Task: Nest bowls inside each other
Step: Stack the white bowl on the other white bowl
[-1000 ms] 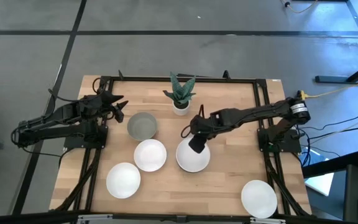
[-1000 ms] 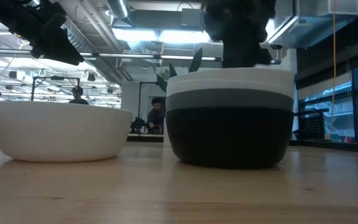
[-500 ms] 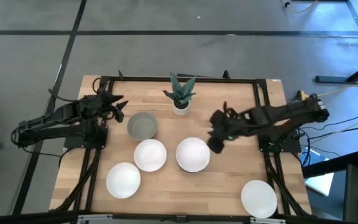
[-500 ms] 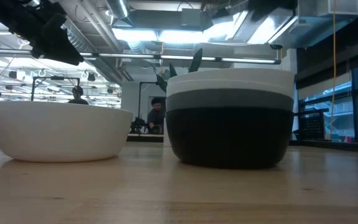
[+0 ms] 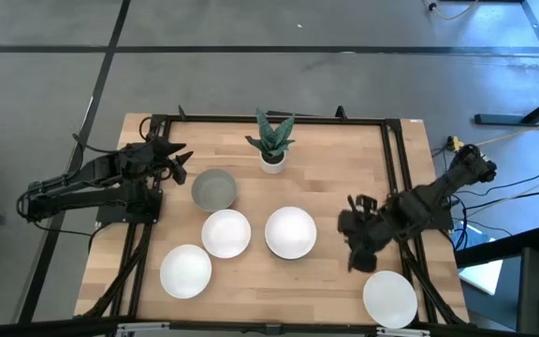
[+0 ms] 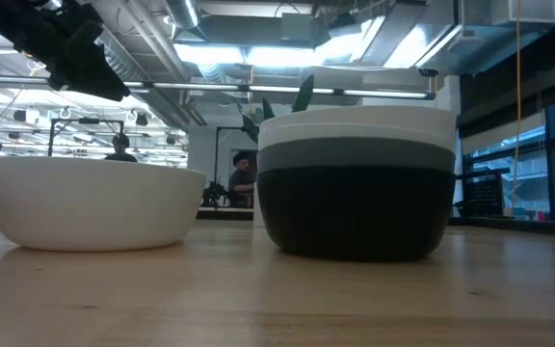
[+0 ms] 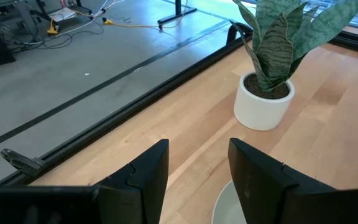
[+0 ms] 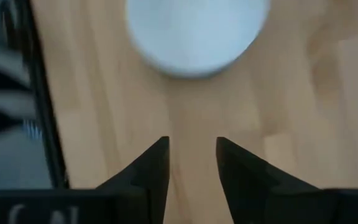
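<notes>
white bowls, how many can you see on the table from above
4 show white tops: one front left, one left of centre, one at centre topping a stack over grey and black bowls, one front right. More may be nested, hidden.

A small white pot holding a green striped plant stands upright near the far edge of the light wooden table; a black frame borders the tabletop; grey floor surrounds it; in the low view, two people appear in the room behind.
</notes>
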{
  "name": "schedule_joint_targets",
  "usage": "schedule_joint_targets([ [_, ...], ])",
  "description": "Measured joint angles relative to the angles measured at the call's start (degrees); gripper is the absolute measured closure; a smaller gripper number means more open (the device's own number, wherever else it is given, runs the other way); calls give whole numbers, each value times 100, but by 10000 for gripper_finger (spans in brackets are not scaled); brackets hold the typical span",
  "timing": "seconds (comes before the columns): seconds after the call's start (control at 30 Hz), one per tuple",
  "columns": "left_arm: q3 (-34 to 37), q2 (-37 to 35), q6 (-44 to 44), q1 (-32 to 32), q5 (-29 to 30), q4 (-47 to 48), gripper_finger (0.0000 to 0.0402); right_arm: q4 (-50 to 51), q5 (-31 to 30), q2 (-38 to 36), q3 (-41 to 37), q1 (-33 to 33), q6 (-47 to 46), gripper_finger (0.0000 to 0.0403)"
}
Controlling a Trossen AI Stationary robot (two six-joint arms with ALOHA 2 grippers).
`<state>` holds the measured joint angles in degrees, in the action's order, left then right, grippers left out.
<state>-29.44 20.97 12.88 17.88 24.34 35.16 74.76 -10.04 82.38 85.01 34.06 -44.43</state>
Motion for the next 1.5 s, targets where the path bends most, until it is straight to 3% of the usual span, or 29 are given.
schedule_joint_targets([
  [0.23, -1, 0, 33, 1, 0, 0, 240, 455, 1436, 467, 0, 738, 319, 284],
  [0.33, 1, 2, 37, 0, 0, 0, 240, 678, 1704, 721, -4, 1056, 556, 287],
  [0.5, 1, 1, 47, 0, 0, 0, 240, 661, 1246, 1153, -7, 1441, 681, 289],
  [0.67, 1, 2, 59, -1, 0, 0, 240, 625, 605, 1453, -7, 1701, 89, 289],
  [0.8, 1, 2, 71, 1, -5, 0, 240, 316, 614, 1571, -118, 1940, -37, 289],
  [1.07, 0, 1, 189, 1, -151, 0, 240, -646, 1375, 1573, -1118, 2321, -350, 289],
  [1.5, 1, 1, 213, 1, -151, 0, 240, -978, 1423, 1573, -1700, 2361, -461, 289],
])
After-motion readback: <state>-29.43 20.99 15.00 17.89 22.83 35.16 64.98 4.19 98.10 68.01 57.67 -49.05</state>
